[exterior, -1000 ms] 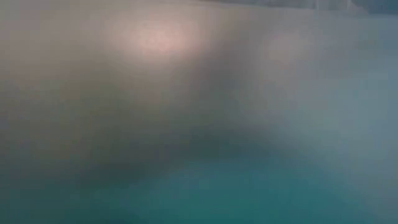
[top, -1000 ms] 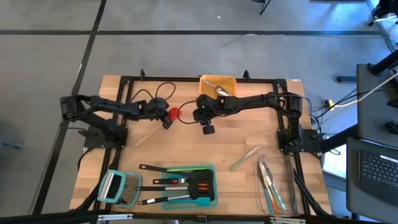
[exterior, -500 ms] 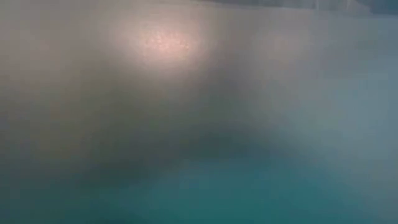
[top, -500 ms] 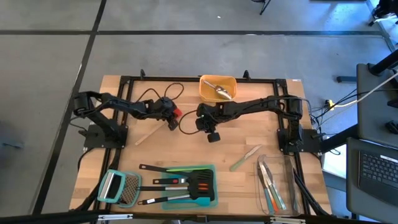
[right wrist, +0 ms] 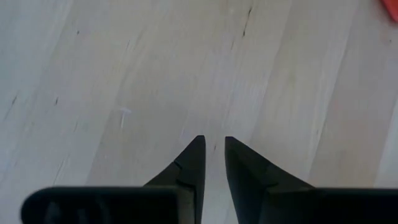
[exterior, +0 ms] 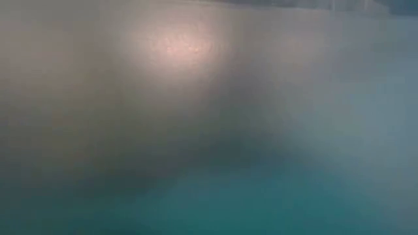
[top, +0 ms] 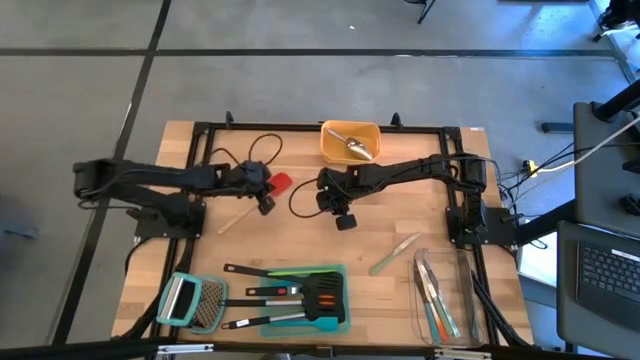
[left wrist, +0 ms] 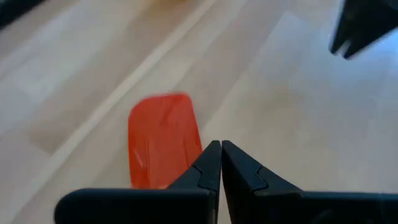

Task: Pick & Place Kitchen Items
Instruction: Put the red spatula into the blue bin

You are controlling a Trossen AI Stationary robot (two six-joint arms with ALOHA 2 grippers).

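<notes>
A red-headed spatula (top: 280, 183) with a pale wooden handle (top: 232, 217) lies flat on the table's far middle. My left gripper (left wrist: 221, 145) hovers shut just above and beside its red head (left wrist: 163, 138), with nothing between the fingers. My right gripper (right wrist: 212, 140) points down at bare wood a little to the right (top: 330, 200). It is open by a narrow gap and holds nothing. A silver scoop (top: 350, 142) lies in the orange container (top: 328, 150) at the far edge. The low view is a blur that shows nothing.
A teal tray (top: 340, 272) with several black, orange and green utensils sits at the near edge, with a blue-handled grater (top: 190, 302) to its left. A green-handled knife (top: 394, 253) lies loose at the right, beside a clear container (top: 470, 300) of cutlery. A black cable (top: 300, 205) loops between the grippers.
My left gripper has risen off the table and drawn slightly back toward the left edge, still shut; the red spatula has stayed where it lay. My right gripper has tipped further down and shifted a little toward the near edge.
</notes>
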